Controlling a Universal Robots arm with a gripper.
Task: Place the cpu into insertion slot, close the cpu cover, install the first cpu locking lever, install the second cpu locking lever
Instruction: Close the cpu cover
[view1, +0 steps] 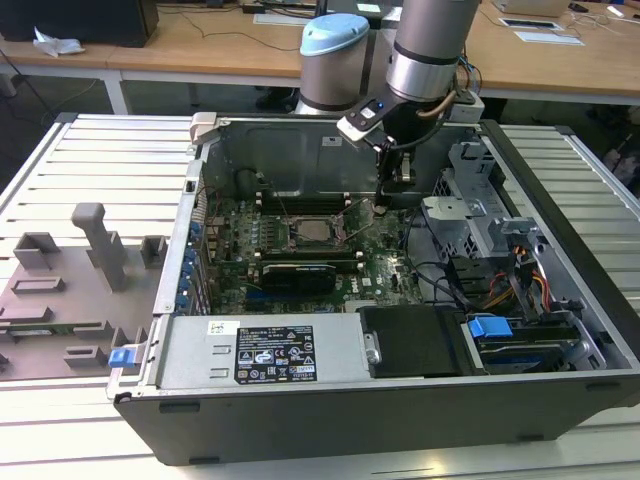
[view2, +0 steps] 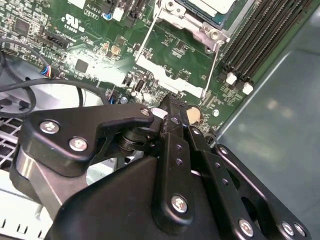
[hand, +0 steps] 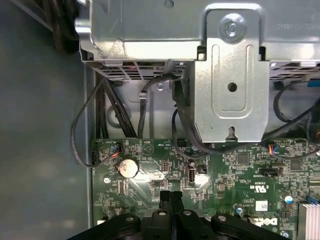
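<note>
The cpu (view1: 313, 231) shows as a pale square in the insertion slot (view1: 314, 246) at the middle of the green board. The silver cpu cover (view2: 192, 26) stands open, off the cpu (view2: 212, 5). Thin wire locking levers (view2: 144, 42) run from the socket's corners out over the board toward my gripper. My gripper (view1: 398, 196) hangs just to the exterior view's right of the socket. Its black fingers are shut with nothing between them in both wrist views (view2: 172, 106) (hand: 171, 196). The tips hover close above the board near a coin battery (hand: 128, 167).
A silver drive cage (view1: 480, 215) with cables stands right of my gripper in the exterior view. The labelled power-supply box (view1: 260, 355) lines the case front. Long black memory slots (view2: 260, 35) flank the socket. A grey fixture (view1: 90, 260) sits outside the case on the left.
</note>
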